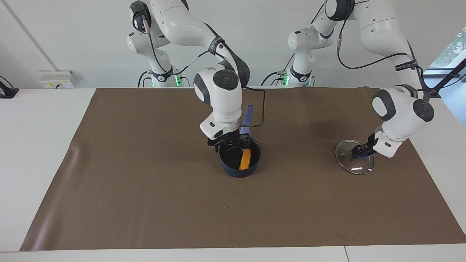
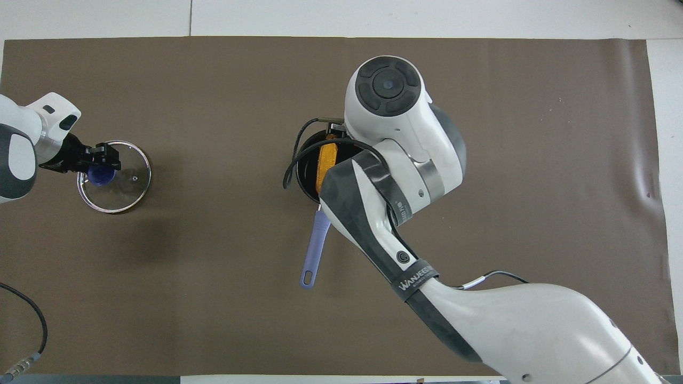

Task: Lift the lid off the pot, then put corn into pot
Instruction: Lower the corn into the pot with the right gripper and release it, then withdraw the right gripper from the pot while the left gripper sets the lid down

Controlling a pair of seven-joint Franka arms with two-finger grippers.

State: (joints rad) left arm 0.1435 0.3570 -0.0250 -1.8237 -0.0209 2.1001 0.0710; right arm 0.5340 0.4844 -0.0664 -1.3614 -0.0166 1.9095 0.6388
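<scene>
The dark navy pot (image 1: 233, 169) stands open mid-mat, its blue-purple handle (image 1: 247, 114) pointing toward the robots. The orange-yellow corn (image 1: 245, 159) lies inside it, leaning on the wall, and also shows in the overhead view (image 2: 326, 162). My right gripper (image 1: 230, 142) is open and empty just over the pot's rim on the side away from the robots. The clear glass lid (image 1: 355, 166) lies on the mat toward the left arm's end. My left gripper (image 1: 359, 151) is shut on its blue-purple knob. In the overhead view the lid (image 2: 121, 188) and left gripper (image 2: 104, 159) show too.
A brown mat (image 1: 145, 189) covers the table, with white table edge around it. The right arm's wrist and a black cable (image 2: 291, 170) hang over part of the pot in the overhead view.
</scene>
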